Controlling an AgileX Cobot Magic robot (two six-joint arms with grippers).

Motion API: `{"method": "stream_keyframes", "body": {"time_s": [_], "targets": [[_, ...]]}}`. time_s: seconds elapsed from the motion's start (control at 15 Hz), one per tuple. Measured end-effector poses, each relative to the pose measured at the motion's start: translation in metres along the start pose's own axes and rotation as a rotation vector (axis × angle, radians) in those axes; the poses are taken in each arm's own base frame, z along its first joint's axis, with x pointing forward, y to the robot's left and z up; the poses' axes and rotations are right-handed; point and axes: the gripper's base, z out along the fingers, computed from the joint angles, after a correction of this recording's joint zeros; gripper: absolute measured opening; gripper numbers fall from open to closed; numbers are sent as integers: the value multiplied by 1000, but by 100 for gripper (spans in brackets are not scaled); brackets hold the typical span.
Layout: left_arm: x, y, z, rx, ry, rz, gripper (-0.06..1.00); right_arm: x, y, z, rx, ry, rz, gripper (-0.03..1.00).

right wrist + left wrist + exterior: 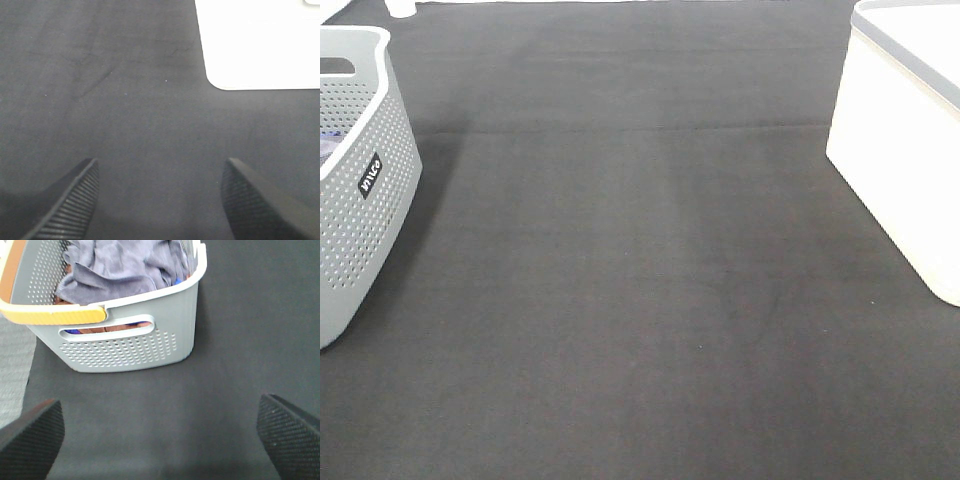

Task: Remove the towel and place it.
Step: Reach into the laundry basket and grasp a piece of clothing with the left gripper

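Note:
The towel [120,265], a greyish-lavender cloth, lies crumpled inside the grey perforated basket [125,347]; other coloured items show beneath it through the handle slot. In the overhead view the same grey basket [360,180] stands at the left edge, and only a sliver of cloth shows in it. My left gripper [160,440] hovers over the black mat a short way from the basket, jaws wide apart and empty. My right gripper [160,200] is open too, empty, above the mat near the white bin [260,45]. Neither arm appears in the overhead view.
A white bin with a grey rim [910,140] stands at the right edge of the table. A black mat [640,280] covers the table between the two containers. An orange-yellow handle [50,315] crosses the basket's rim.

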Motion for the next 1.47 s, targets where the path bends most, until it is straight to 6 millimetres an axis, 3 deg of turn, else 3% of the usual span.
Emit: {"method": "stream_keyframes", "body": {"time_s": [0.2, 0.47, 0.53, 0.73, 0.87, 0.93, 1.13, 1.47], "targets": [[-62, 7, 11, 26, 115, 171, 99, 0, 0, 0, 0, 0, 0, 67], [-152, 17, 48, 71, 177, 483, 99, 0, 0, 0, 0, 0, 0, 67], [-176, 19, 68, 92, 197, 608, 99, 0, 0, 0, 0, 0, 0, 67], [-213, 28, 114, 119, 249, 784, 99, 0, 0, 0, 0, 0, 0, 67], [-222, 38, 142, 123, 297, 799, 99, 0, 0, 0, 0, 0, 0, 67], [-218, 51, 176, 139, 393, 872, 99, 0, 0, 0, 0, 0, 0, 67], [-204, 67, 223, 162, 538, 948, 99, 0, 0, 0, 0, 0, 0, 67], [-172, 71, 310, 249, 705, 1036, 97, 0, 0, 0, 0, 0, 0, 67]]}}
